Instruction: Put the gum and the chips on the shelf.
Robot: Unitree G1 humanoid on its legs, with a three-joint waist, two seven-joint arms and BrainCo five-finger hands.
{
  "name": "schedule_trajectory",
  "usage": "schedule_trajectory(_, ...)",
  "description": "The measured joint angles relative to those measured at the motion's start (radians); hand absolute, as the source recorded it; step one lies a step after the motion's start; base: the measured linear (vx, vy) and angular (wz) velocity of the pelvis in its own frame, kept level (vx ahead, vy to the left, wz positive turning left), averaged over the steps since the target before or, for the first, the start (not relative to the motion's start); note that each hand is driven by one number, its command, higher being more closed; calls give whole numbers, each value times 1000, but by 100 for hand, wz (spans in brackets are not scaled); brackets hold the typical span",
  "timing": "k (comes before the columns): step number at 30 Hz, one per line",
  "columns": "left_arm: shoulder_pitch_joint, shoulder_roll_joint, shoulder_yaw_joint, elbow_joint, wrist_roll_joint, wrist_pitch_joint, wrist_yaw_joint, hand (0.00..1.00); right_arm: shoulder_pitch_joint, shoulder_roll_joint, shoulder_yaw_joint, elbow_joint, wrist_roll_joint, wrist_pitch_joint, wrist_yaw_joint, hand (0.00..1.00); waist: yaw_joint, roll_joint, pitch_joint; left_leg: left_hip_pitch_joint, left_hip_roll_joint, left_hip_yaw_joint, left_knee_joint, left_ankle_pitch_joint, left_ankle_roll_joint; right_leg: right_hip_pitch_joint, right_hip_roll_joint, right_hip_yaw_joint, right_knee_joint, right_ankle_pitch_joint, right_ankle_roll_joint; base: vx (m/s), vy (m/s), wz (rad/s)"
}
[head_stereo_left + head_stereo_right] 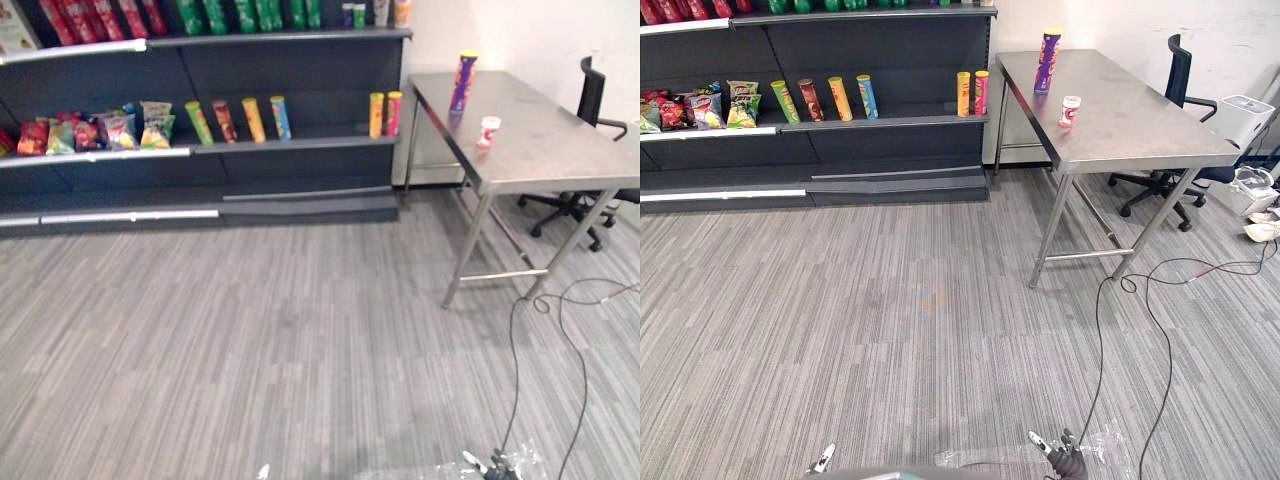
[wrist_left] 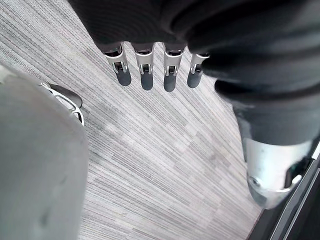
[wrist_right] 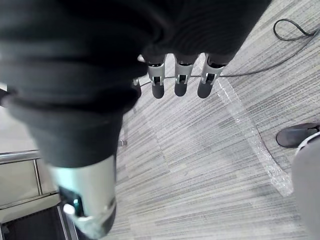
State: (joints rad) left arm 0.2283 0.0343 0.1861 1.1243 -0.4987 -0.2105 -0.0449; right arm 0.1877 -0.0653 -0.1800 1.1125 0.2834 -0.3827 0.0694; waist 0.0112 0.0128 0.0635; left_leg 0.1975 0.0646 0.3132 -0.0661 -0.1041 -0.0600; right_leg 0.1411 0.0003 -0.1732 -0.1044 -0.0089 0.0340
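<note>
Nothing is shelved yet, by my reading; the shelf (image 1: 300, 143) stands far left, with free ledge between its tubes (image 1: 254, 120); the left hand (image 2: 145, 75) and right hand (image 3: 180, 82) hang over open carpet (image 1: 300, 330), fingers straight, apart, empty; far right, the purple chips can (image 1: 462, 80) and the gum tub (image 1: 488, 131) stand on the table (image 1: 560, 150), toward its left edge, both left to carry across.

The left hand (image 2: 145, 70) hangs down with its fingers straight, side by side, loose and open. The right hand (image 3: 181, 80) hangs the same way, fingers straight and open. In the right eye view both hands peek in at the bottom edge, the left one at lower left, the right one just right of the middle.
</note>
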Motion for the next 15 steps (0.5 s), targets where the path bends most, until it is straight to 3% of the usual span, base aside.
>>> schedule_trajectory(10, -3, 13, -3, 3, 14, -4, 41, 0, 0, -5, 21, 3, 1, 0, 51, 0, -4, -15, 12, -8, 0, -26, 16, 0, 0, 1, -3, -18, 8, -5, -6, -12, -10, 6)
schedule_trajectory(13, -31, 28, -7, 17, 43, 1, 68, 0, -8, -13, 21, 4, 1, 7, 45, 0, -11, -23, 46, -40, 13, -54, 89, -23, -4, -34, -14, -48, 119, -66, -15, -46, -33, 25)
schedule_trajectory(14, -39, 32, -7, 18, 43, 2, 74, 0, -10, -13, 21, 4, 1, 9, 44, 0, -11, -15, 53, -50, 16, -56, 113, -32, -8, -43, -18, -52, 150, -83, -18, -97, -55, 30)
schedule_trajectory(15, -45, 37, -6, 18, 43, 3, 80, 0, -12, -13, 21, 5, 2, 14, 42, 0, -10, -27, 71, -78, 25, -59, 172, -51, -15, -73, -29, -59, 221, -123, -24, -94, -72, 29)
